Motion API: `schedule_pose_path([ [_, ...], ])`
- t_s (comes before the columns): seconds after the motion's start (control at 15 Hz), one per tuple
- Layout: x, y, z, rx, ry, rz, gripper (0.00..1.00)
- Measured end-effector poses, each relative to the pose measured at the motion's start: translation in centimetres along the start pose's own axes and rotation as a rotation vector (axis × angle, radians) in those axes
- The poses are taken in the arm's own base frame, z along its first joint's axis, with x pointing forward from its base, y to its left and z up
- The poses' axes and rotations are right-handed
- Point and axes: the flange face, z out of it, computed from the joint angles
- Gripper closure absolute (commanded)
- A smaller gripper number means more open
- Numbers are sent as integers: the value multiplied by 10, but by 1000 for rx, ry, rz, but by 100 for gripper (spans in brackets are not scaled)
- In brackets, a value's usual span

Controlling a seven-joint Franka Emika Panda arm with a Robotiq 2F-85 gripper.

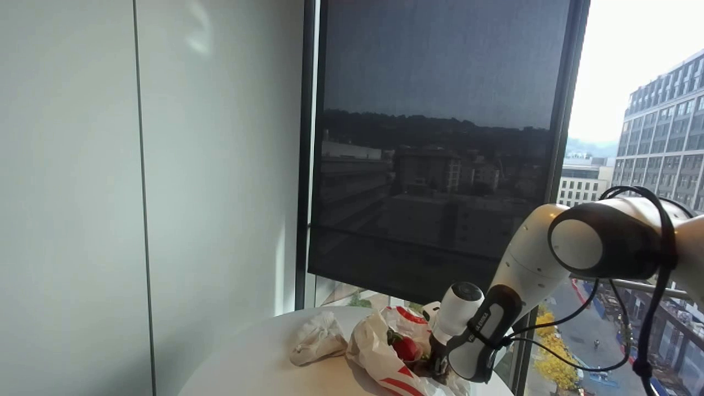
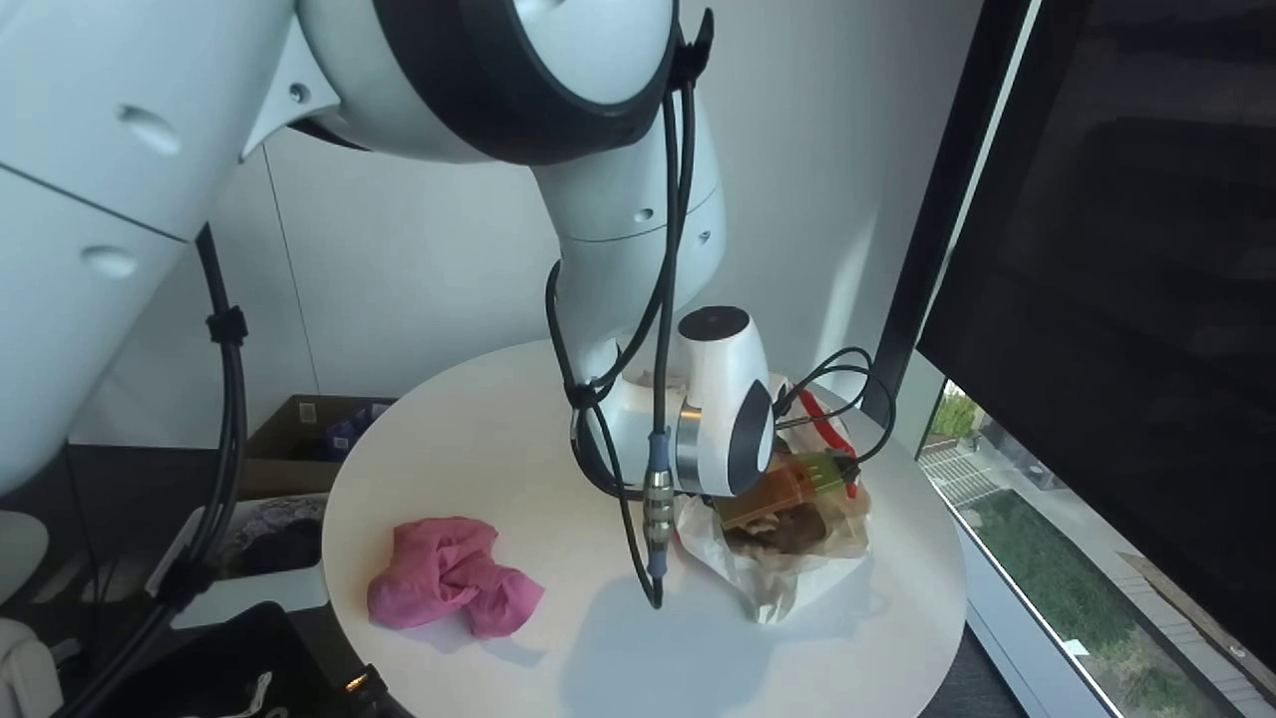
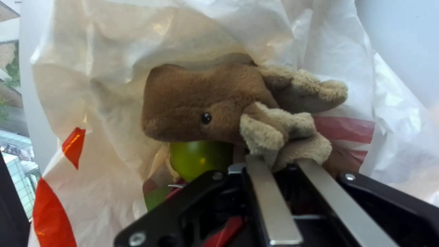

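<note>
A brown plush toy [image 3: 205,99] with tan antlers and a black eye lies in an open white bag with red markings [image 3: 103,178]. My gripper [image 3: 283,163] reaches into the bag. Its fingers are partly closed on one tan antler, which shows between the fingertips. A round green thing [image 3: 199,159] lies under the toy's head, beside the left finger. A red thing [image 3: 224,233] shows below the gripper linkage. In an exterior view, the bag [image 1: 366,344] also holds a red thing with a green top [image 1: 406,347]. The bag also stands on the table [image 2: 743,578], where the arm hides the fingers.
A crumpled whitish cloth [image 1: 319,338] lies beside the bag on the round white table [image 1: 258,363]. A pink cloth [image 2: 449,578] lies near the table's other side. A dark window shade [image 1: 434,165] hangs behind. A box [image 2: 299,439] and a white bin [image 2: 279,593] stand on the floor.
</note>
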Motion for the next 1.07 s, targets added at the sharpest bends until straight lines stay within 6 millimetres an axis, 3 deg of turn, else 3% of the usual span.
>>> schedule_pose_path([
  [0.2,9,7,-16,1,-6,24,83],
  [0.4,20,20,-46,3,-28,49,83],
  [0.8,31,55,-145,-136,1,5,84],
  [1.0,32,46,-191,-137,22,13,82],
  [1.07,32,39,-203,-127,16,11,57],
])
